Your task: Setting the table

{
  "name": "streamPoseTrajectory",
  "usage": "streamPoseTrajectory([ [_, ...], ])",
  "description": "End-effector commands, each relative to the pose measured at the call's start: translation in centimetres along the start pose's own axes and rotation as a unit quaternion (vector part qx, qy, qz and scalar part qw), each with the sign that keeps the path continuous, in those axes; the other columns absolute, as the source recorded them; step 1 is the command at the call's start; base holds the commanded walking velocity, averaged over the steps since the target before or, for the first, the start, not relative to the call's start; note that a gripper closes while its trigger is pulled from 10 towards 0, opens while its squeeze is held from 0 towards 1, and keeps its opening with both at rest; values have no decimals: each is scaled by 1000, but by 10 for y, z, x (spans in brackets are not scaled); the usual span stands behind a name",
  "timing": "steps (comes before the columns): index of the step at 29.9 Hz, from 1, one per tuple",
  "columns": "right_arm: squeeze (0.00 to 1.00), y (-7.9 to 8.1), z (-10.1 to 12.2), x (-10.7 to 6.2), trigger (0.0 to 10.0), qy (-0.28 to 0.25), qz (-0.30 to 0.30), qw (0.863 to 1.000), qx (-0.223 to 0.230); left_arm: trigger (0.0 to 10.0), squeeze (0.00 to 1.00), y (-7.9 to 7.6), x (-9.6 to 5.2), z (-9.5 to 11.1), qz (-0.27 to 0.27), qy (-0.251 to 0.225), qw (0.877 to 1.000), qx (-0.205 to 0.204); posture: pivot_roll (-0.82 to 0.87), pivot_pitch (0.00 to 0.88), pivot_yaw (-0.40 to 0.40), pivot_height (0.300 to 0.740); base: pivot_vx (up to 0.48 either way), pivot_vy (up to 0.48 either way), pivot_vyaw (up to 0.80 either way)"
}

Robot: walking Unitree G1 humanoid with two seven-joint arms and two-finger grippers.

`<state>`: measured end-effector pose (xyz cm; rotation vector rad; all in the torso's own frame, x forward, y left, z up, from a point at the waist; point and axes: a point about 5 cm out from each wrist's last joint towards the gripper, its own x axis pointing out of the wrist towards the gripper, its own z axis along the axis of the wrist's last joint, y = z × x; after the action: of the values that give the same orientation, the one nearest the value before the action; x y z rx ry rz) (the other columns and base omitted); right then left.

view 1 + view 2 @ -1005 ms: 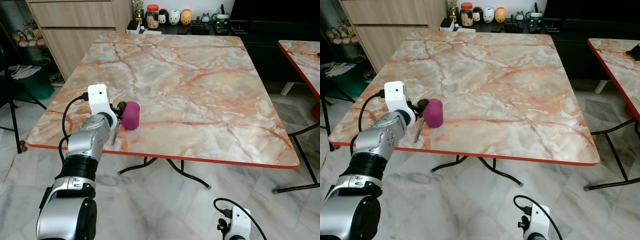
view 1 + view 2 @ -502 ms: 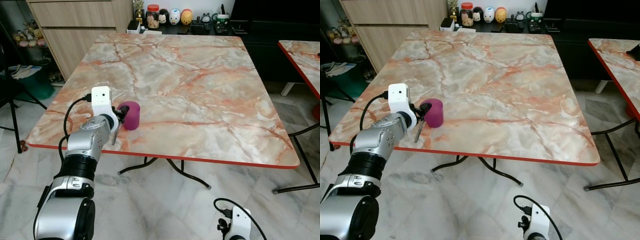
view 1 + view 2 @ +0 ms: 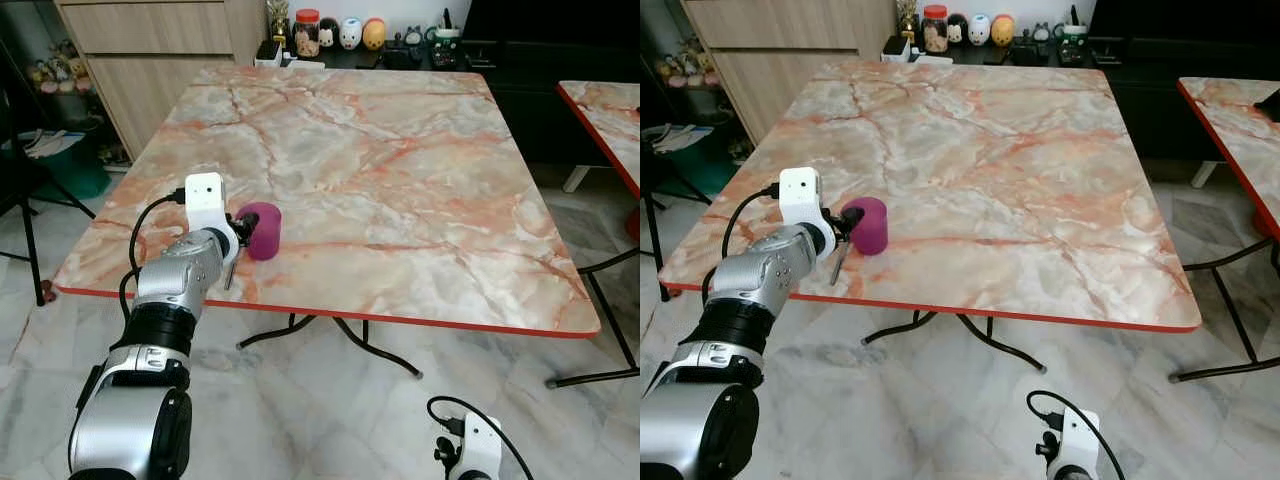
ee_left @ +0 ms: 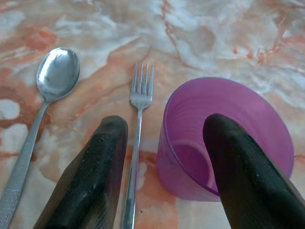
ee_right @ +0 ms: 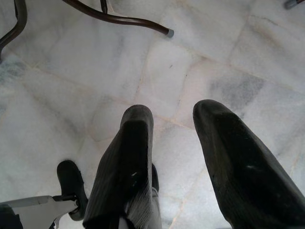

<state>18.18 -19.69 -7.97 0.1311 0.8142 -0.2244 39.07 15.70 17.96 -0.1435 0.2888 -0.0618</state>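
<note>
A broad desk (image 3: pixel 400 170) with an orange-veined marble top and a thin red edge stands on a pale marble-tiled floor (image 3: pixel 330 410), carried on dark curved metal legs (image 3: pixel 340 335). A second desk (image 3: pixel 610 115) of the same pattern stands to the robot's right, and a light wooden cabinet (image 3: pixel 150 50) stands behind the near desk on the left, with a low dark shelf (image 3: pixel 380 50) beside it holding a jar (image 3: pixel 306 32) and a row of small round figurines (image 3: pixel 350 33). Near the desk's front left corner stands a purple cup (image 3: pixel 262 230), upright, open end up, and the left wrist view shows nothing lying inside it. The left gripper (image 4: pixel 164 157) reaches over the desk edge to the cup with its fingers spread wide: one finger sits inside the cup's mouth clear of the near wall, the other is outside it, over the fork, so the near wall of the cup stands between them. A fork (image 4: pixel 138 143) lies flat on the desk just beside the cup, its tines pointing away from the gripper, and a spoon (image 4: pixel 45 100) lies beside the fork on its far side from the cup, bowl up. The right gripper (image 5: pixel 174 162) hangs low over the floor, its fingers parted with nothing between them.
</note>
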Motion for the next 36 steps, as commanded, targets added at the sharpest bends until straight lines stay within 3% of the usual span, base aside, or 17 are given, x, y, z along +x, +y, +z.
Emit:
streamPoseTrajectory([
  [1, 0, -1, -6, -2, 10000, 10, -2, 1000, 5, 10000, 0, 2, 2, 3, 15, 4, 1000, 11, 60, 61, 3, 740, 0, 0, 0],
  [26, 0, 0, -7, -2, 10000, 13, -1, 1000, 5, 10000, 0, -1, 6, 11, 23, -2, 1000, 5, 60, 65, 5, 740, 0, 0, 0],
  [36, 0, 1, -8, -2, 10000, 12, -3, 1000, 9, 10000, 0, -1, 7, 3, 21, 14, 999, 19, 63, 70, 13, 740, 0, 0, 0],
])
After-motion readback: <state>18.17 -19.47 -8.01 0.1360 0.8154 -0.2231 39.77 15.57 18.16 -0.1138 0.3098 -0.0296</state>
